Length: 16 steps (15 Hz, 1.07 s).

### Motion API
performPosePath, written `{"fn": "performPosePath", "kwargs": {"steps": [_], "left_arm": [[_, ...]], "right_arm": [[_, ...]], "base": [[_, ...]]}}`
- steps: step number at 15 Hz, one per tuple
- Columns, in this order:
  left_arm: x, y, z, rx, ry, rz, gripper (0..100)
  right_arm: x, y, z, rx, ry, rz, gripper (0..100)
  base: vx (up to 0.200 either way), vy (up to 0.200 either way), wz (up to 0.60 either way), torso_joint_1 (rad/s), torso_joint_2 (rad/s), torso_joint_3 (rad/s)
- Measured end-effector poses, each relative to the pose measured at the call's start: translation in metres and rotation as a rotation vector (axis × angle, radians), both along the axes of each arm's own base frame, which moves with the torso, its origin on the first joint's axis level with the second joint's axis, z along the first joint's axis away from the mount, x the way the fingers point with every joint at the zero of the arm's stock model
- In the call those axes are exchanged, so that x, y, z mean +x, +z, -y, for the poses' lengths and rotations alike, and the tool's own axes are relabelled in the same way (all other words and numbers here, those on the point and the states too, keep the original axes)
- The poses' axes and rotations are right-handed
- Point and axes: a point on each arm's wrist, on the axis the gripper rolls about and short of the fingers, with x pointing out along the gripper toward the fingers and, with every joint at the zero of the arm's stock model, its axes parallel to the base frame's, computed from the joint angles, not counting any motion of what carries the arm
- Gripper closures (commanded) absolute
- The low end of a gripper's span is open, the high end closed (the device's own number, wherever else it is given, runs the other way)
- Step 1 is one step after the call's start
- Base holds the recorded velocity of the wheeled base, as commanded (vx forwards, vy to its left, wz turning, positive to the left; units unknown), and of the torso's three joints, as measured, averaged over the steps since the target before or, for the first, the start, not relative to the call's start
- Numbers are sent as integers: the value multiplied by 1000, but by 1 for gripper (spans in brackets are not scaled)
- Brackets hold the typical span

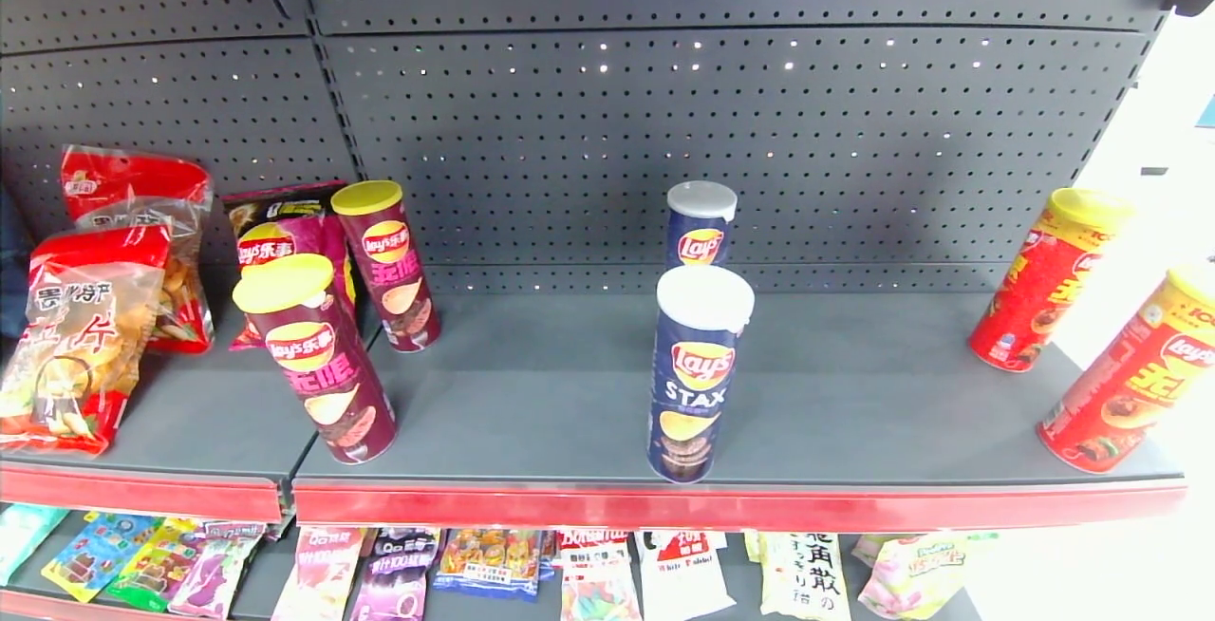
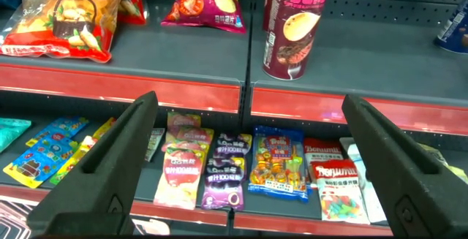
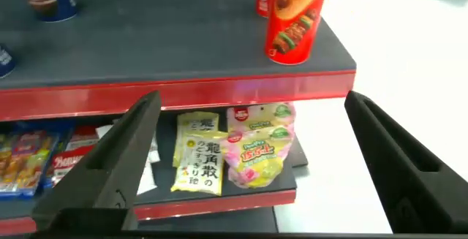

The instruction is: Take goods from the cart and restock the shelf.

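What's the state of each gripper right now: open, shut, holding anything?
Left gripper: open, holding nothing.
Right gripper: open, holding nothing.

Grey shelf [image 1: 854, 412] — upright chip cans [image 1: 693, 384], snack bags [image 1: 76, 346] at left

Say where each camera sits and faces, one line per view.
Head: on the head, looking down at the upper shelf's chip cans.
Left wrist: on the left wrist, facing the shelf front; open left gripper frames snack packets.
Right wrist: on the right wrist, facing the shelf's right end; open right gripper frames a yellow packet.
Shared: front purple can, head and left wrist; front red can, head and right wrist.
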Motion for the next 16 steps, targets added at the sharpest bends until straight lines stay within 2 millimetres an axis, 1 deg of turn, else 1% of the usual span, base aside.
{"fn": "performPosePath", "kwargs": {"steps": [1,3,6,7,8,10,16], "left_arm": [[0,0,0,0,0,0,0],[0,0,0,0,0,0,0],[0,0,0,0,0,0,0],[0,0,0,0,0,0,0],[0,0,0,0,1,0,0],[0,0,0,0,0,0,0],[0,0,0,0,1,0,0]], "right_arm": [[-1,0,0,1,-24,7,0],[-3,-1,-1,-3,-10,39,0],[-6,-2,-4,-17,132,84,0],[-7,-3,-5,-22,176,83,0],[-7,-7,-6,-24,202,44,0],[-7,-8,-6,31,212,43,0],[-7,-8,-5,21,178,44,0]], "base": [[0,0,0,0,0,0],[0,0,0,0,0,0],[0,0,0,0,0,0],[0,0,0,0,0,0],[0,0,0,0,0,0],[0,0,0,0,0,0],[0,0,0,0,0,0]]}}
